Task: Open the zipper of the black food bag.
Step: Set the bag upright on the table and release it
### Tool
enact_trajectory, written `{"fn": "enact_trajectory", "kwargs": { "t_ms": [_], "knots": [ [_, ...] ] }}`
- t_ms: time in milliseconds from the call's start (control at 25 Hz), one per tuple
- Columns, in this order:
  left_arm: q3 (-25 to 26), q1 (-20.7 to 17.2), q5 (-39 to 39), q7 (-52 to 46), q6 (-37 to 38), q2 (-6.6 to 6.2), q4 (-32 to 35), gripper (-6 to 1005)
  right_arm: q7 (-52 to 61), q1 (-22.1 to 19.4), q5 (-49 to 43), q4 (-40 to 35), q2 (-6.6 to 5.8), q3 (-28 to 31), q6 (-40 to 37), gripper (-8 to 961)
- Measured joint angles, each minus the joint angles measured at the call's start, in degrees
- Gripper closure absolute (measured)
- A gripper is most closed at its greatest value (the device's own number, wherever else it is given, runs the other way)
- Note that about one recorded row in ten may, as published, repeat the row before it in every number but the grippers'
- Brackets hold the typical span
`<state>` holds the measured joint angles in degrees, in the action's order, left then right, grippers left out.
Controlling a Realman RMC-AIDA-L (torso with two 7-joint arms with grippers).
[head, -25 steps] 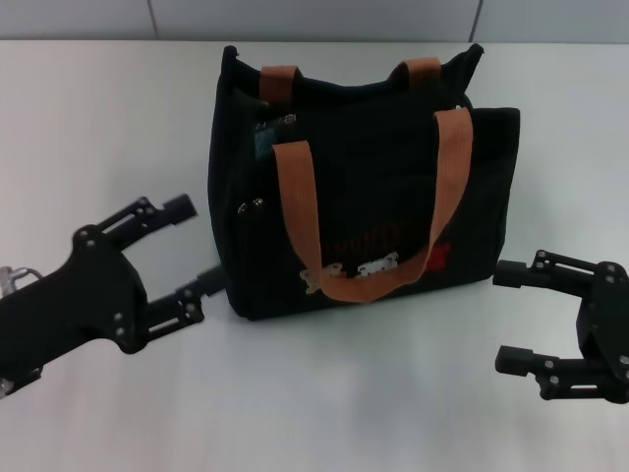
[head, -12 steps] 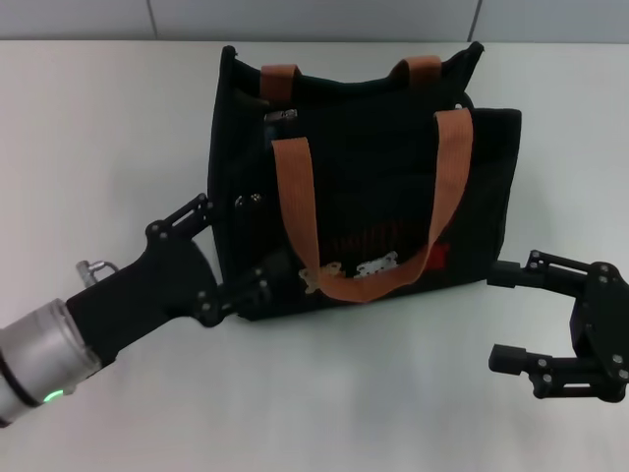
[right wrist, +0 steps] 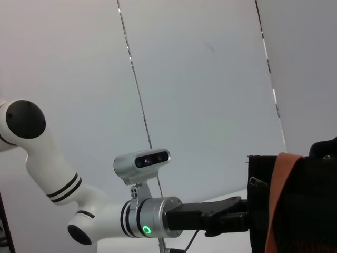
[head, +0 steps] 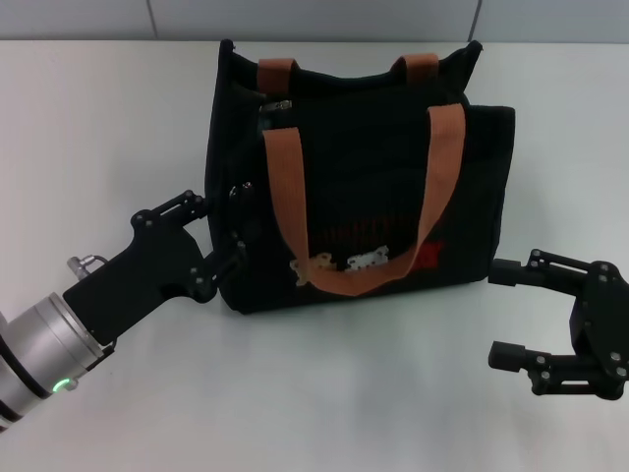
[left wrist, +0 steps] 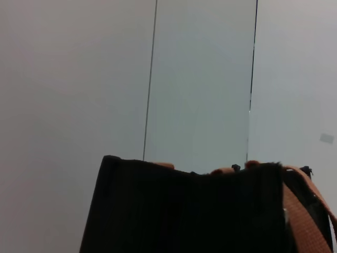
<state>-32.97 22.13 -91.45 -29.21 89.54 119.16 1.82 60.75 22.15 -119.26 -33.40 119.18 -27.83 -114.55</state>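
The black food bag (head: 373, 187) stands upright in the middle of the table, its orange-brown handles (head: 285, 187) draped over the front. The zipper's silver pull tab (head: 279, 103) lies at the left end of the top seam. My left gripper (head: 218, 234) is open against the bag's left side panel, one finger high and the other low by the bottom corner. My right gripper (head: 501, 310) is held open above the table just right of the bag, apart from it. In the left wrist view the bag's side (left wrist: 184, 211) fills the lower part. The right wrist view shows the bag (right wrist: 310, 211) and my left arm (right wrist: 152, 219).
The white table (head: 344, 393) extends around the bag on all sides. A grey panelled wall (head: 314, 20) runs along its far edge. The left arm's silver forearm (head: 39, 354) crosses the near left part of the table.
My left gripper swung in from the left, reached across the bag's lower front corner, then drew back to the left side panel. The bag shifted slightly. The right gripper barely moved.
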Motion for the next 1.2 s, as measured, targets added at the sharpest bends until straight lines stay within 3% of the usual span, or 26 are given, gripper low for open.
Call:
{"fn": "enact_trajectory", "kwargs": {
  "t_ms": [40, 160, 600, 1000, 1200],
  "knots": [
    [0.02, 0.04, -0.06, 0.18, 0.11, 0.0, -0.07, 347, -0.01, 0.01, -0.01, 0.0, 0.0, -0.06, 0.05, 113],
    [-0.04, 0.09, -0.17, 0.29, 0.17, 0.01, -0.08, 602, -0.01, 0.05, -0.01, 0.0, 0.0, -0.08, 0.08, 114],
    [0.08, 0.29, -0.3, 0.44, 0.57, 0.01, -0.33, 881, -0.05, -0.09, -0.01, 0.48, 0.0, 0.15, 0.66, 113],
    [2.98, 2.36, -0.02, 4.25, 2.57, -0.08, 0.66, 896, -0.11, 0.2, 2.16, 0.79, 0.02, 0.15, 0.5, 114],
    [3.32, 4.17, -0.02, 5.19, 6.89, -0.05, 5.66, 895, -0.11, -0.83, 8.71, 1.59, 0.05, 0.15, 0.41, 114]
  ]
}}
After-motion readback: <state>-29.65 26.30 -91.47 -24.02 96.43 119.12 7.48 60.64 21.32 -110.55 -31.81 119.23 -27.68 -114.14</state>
